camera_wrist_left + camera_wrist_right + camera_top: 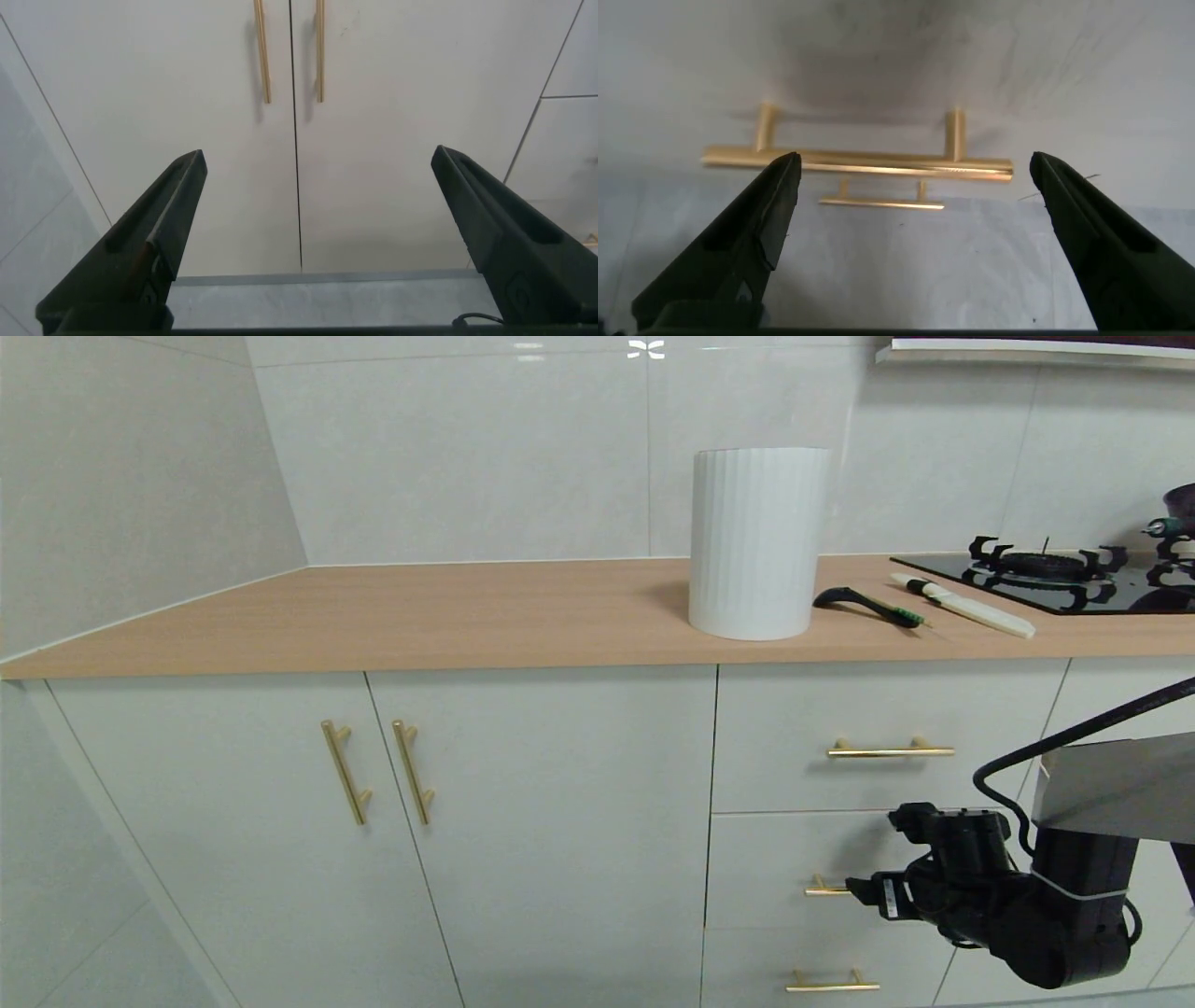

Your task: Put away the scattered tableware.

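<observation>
A tall white ribbed container (758, 543) stands on the wooden countertop (467, 616). Just right of it lie a black utensil with a green end (868, 607) and a white knife (966, 605). My right gripper (864, 892) hangs low in front of the drawers, well below the counter. In the right wrist view it (915, 163) is open, with the gold handle (859, 165) of the middle drawer a short way ahead, between the lines of its fingers. My left gripper (318, 161) is open with nothing in it, facing the lower cabinet doors (374, 187).
A black gas hob (1046, 577) sits at the counter's right end, close to the knife. Tiled walls close off the back and the left. Below the counter are two doors with gold handles (378, 771) and a stack of three drawers (887, 747).
</observation>
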Controlling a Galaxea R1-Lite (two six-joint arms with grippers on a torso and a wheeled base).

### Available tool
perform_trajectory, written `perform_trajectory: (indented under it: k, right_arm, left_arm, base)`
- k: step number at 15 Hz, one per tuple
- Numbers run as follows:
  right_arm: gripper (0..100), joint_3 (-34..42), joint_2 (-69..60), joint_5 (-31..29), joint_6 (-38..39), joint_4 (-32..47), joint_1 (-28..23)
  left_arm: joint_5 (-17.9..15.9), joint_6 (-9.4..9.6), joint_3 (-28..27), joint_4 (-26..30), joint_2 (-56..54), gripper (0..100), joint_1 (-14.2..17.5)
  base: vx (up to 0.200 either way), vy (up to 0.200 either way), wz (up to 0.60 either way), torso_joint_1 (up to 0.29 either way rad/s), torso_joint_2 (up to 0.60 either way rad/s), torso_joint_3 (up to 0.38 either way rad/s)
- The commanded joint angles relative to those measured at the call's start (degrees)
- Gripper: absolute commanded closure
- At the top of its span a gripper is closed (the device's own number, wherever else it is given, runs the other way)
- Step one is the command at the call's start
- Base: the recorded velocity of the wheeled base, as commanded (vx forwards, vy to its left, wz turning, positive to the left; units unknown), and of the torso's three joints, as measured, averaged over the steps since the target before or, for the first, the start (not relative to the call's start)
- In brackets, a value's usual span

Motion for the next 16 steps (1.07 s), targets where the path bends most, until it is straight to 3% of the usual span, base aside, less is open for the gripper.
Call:
perform_trajectory:
  k: [1,16]
  right_arm:
    - [0,-1.89,2.35,-0.23,0.08,0.13,-0.26]
    - [0,-2.16,3.32,-0.41,-0.36,2.07,-0.44]
  left_arm:
    - [-0.04,0.0,0.0,-0.01,-0.02,0,0.02]
    - [-0.04,0.0,0.0,-0.01,-0.02,0,0.02]
  base:
    - [0.0,0.0,0.0,0.0,0.0,0.0]
    - [0.0,0.0,0.0,0.0,0.0,0.0]
